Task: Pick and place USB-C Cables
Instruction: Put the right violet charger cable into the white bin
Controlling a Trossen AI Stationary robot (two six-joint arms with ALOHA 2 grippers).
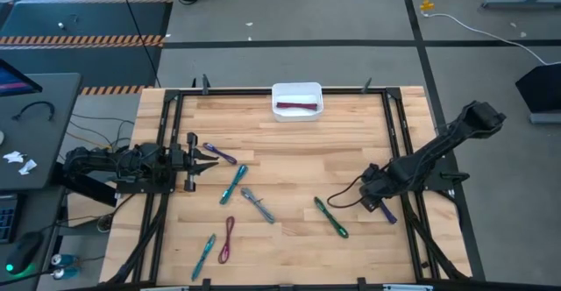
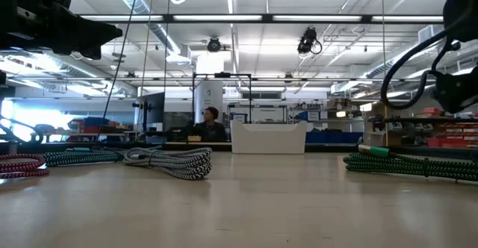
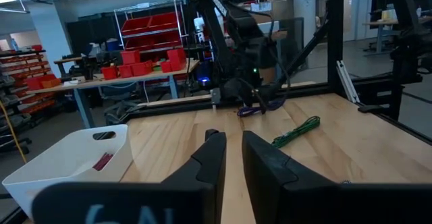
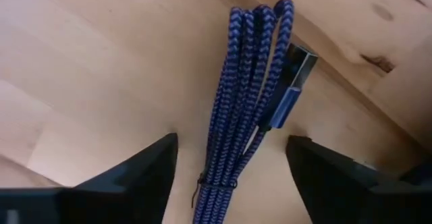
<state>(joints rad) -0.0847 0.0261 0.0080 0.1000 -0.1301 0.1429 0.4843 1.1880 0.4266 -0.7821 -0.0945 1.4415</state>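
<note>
My right gripper (image 1: pixel 383 207) (image 4: pixel 231 140) is low over the table's right side. It is open, with one finger on each side of a purple USB-C cable bundle (image 4: pixel 246 96) (image 1: pixel 388 214) that lies flat on the wood. My left gripper (image 1: pixel 207 159) (image 3: pixel 231 137) waits near the table's left edge, its fingers almost together and empty, beside another purple cable (image 1: pixel 220 154). Teal (image 1: pixel 233 184), grey (image 1: pixel 259 205), green (image 1: pixel 331 216), magenta (image 1: pixel 227 238) and a second teal (image 1: pixel 204 254) bundle lie loose on the table. A maroon one (image 1: pixel 296 107) lies in the white bin (image 1: pixel 297 89).
The white bin (image 2: pixel 267 137) stands at the middle of the table's far edge. A black frame (image 1: pixel 394 133) runs along the table's sides. In the low view the cables (image 2: pixel 172 160) lie across the tabletop. A person (image 2: pixel 211 123) sits far behind the table.
</note>
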